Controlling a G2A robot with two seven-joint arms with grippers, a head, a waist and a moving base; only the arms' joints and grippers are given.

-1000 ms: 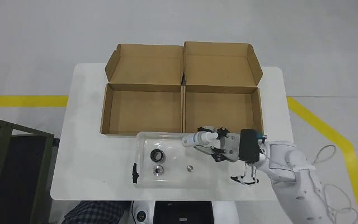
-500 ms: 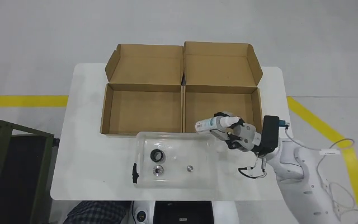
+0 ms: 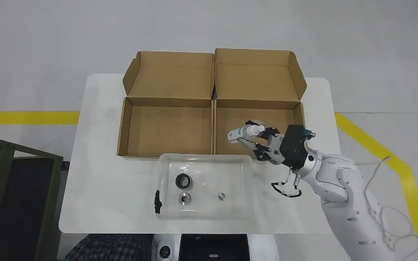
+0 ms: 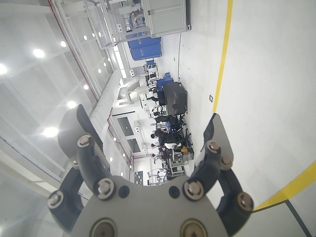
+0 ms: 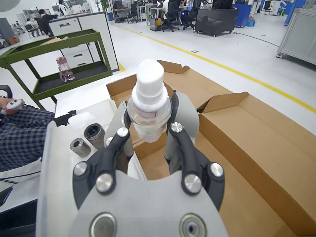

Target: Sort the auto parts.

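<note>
Right gripper [image 3: 258,138] [image 5: 149,115]: fingers clamped on the body of the spray bottle, one on each side, and poised over the near part of the right box.
Spray bottle [image 3: 242,134] [image 5: 149,99]: clear body with a white cap, held on its side, cap pointing away from the left box.
Right box [image 3: 261,117] [image 5: 246,136]: open brown cardboard, lid flap folded back, floor bare.
Left box [image 3: 166,127]: the same kind, touching the right box side by side.
Clear tray [image 3: 209,171]: just in front of the boxes, on the white table [image 3: 98,163].
Tray contents: a dark ring sleeve [image 3: 184,180] [image 5: 94,132], a metal cylinder [image 3: 186,198] [image 5: 79,147] just beside it, and a small round piece [image 3: 222,195] apart from both.
Black piece [image 3: 157,201] [image 5: 63,119]: at the tray's left edge.
Left gripper [image 4: 148,119]: fingers spread wide with nothing between them, pointed out at the room.
</note>
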